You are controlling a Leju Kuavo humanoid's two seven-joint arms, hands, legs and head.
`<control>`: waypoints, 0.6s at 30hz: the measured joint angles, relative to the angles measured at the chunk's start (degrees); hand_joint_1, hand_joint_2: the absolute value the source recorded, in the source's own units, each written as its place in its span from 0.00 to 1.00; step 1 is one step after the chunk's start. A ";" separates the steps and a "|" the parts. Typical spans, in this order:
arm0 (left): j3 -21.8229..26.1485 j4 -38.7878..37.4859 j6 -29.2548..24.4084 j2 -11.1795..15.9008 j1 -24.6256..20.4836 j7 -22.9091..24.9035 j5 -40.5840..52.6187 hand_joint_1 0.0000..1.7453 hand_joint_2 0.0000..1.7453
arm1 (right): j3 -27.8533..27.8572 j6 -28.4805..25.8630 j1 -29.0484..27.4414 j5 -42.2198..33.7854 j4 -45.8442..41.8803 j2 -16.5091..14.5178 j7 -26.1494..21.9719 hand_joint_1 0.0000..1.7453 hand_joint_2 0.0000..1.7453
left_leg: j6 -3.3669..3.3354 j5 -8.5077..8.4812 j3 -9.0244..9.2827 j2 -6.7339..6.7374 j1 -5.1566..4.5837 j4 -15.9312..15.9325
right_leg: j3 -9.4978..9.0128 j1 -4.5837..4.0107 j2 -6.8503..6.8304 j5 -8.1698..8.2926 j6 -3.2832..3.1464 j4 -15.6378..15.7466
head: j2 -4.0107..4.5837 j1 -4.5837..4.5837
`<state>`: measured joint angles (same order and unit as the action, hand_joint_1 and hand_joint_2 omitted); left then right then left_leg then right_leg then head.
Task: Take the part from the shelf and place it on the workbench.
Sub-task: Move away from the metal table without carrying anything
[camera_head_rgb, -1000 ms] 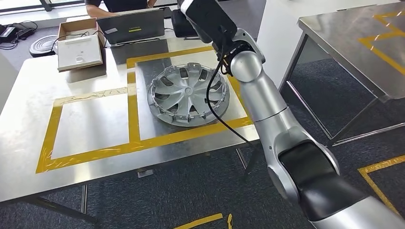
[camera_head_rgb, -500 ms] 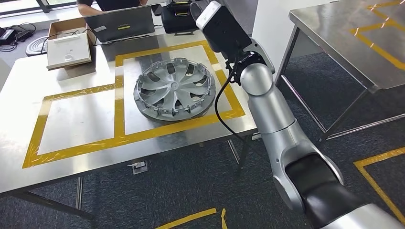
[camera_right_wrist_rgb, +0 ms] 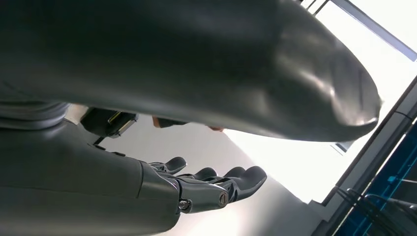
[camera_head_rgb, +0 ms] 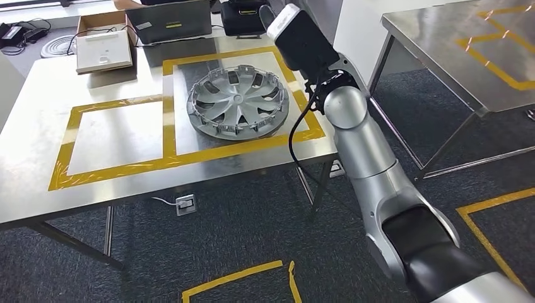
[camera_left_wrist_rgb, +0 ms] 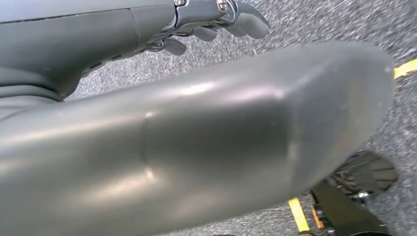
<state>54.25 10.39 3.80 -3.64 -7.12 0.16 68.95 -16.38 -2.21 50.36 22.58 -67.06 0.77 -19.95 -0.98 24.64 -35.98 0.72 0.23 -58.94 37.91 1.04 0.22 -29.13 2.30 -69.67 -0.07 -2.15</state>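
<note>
One hubcap [camera_head_rgb: 238, 102], one laptop [camera_head_rgb: 171, 23], one cardboard box [camera_head_rgb: 105, 41], two metal tables [camera_head_rgb: 38, 113], one black bag [camera_head_rgb: 243, 19].

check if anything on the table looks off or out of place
Nothing stands out. The hubcap lies flat inside the right yellow-taped square on the workbench, intact as far as shows, and the right hand holds nothing.

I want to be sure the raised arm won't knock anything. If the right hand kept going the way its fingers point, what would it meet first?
Probably nothing close: the right hand is open, fingers towards a pale surface, depth unclear.
</note>
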 joint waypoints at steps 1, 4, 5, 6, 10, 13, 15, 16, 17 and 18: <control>0.00 0.02 0.00 -0.02 -0.01 0.00 0.09 0.00 0.00 | -0.02 -0.09 -0.03 -0.09 0.00 0.24 -0.26 0.00 0.00 | 0.31 -0.28 -0.74 -0.05 0.05 -0.47 | -2.82 -0.02 -0.02 0.08 -0.01 3.90 | 0.00 -0.07; 0.00 0.04 -0.01 0.02 -0.04 -0.03 0.18 0.00 0.00 | -0.13 -0.09 0.24 -0.24 -0.02 0.43 -0.09 0.00 0.00 | 1.41 -1.08 -1.66 -0.16 -0.10 -1.18 | -6.00 -0.38 0.23 -0.87 -1.46 8.99 | 0.00 -0.31; 0.01 0.04 -0.01 0.03 -0.05 -0.04 0.18 0.00 0.00 | -0.17 -0.09 0.42 -0.19 -0.03 0.40 0.26 0.00 0.00 | 1.83 -1.44 -1.69 -0.16 -0.08 -1.10 | -5.72 -0.40 0.26 -0.50 -2.17 8.96 | 0.00 -0.34; 0.03 0.04 -0.01 0.07 -0.06 -0.04 0.18 0.00 0.00 | -0.25 -0.10 0.64 -0.10 -0.04 0.37 0.58 0.00 0.00 | 2.23 -1.37 -1.88 -0.21 0.01 -1.20 | -5.48 -0.35 0.19 -0.13 -2.73 9.17 | 0.00 -0.39; 0.07 -0.01 0.16 0.04 -0.05 -0.05 0.18 0.00 0.00 | -0.45 -0.27 0.87 0.02 -0.04 0.33 0.60 0.00 0.00 | 3.38 6.56 -4.91 -0.40 0.33 -9.56 | -3.32 -0.25 -0.02 2.22 -4.04 9.56 | -0.01 -0.29; 0.09 -0.01 0.17 0.04 -0.06 -0.03 0.20 0.00 0.00 | -0.46 -0.46 0.55 -0.09 -0.04 0.37 0.27 0.00 0.00 | 3.57 8.81 -5.50 -0.43 0.36 -16.90 | -0.94 -0.35 -0.01 4.06 -3.98 9.50 | 0.00 -0.28; 0.17 -0.01 0.17 0.05 -0.09 -0.01 0.20 0.00 0.00 | -0.47 -0.65 0.49 -0.15 -0.04 0.40 0.13 0.00 0.00 | 3.25 6.14 -1.54 -0.45 0.35 -13.23 | 0.51 -0.36 0.02 5.28 -3.70 9.47 | 0.00 -0.28; 0.25 0.00 0.17 0.07 -0.15 -0.01 0.20 0.00 0.00 | -0.48 -0.74 0.52 -0.16 -0.07 0.40 0.07 0.00 0.00 | 2.98 5.70 1.37 -0.49 0.32 -9.38 | 1.07 -0.37 0.02 5.84 -3.49 9.47 | 0.00 -0.29; 0.32 0.01 0.17 0.08 -0.20 -0.04 0.20 0.00 0.00 | -0.48 -0.80 0.59 -0.19 -0.14 0.41 0.00 0.00 0.00 | 2.72 5.88 4.15 -0.56 0.18 -5.47 | 1.48 -0.38 0.00 6.34 -3.21 9.45 | 0.00 -0.33; 0.38 0.02 0.17 0.09 -0.23 -0.07 0.20 0.00 0.00 | -0.50 -0.83 0.67 -0.19 -0.20 0.40 -0.03 0.00 0.00 | 2.41 6.30 6.00 -0.66 0.00 -2.49 | 1.64 -0.34 -0.04 6.86 -2.85 9.53 | 0.00 -0.38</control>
<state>54.63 10.40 3.98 -3.55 -7.35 0.09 69.15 -16.87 -3.04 51.03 22.39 -67.26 1.16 -19.98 1.43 30.94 -29.99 0.06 0.23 -61.43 39.55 0.70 0.18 -22.27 -0.55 -60.14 -0.07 -2.53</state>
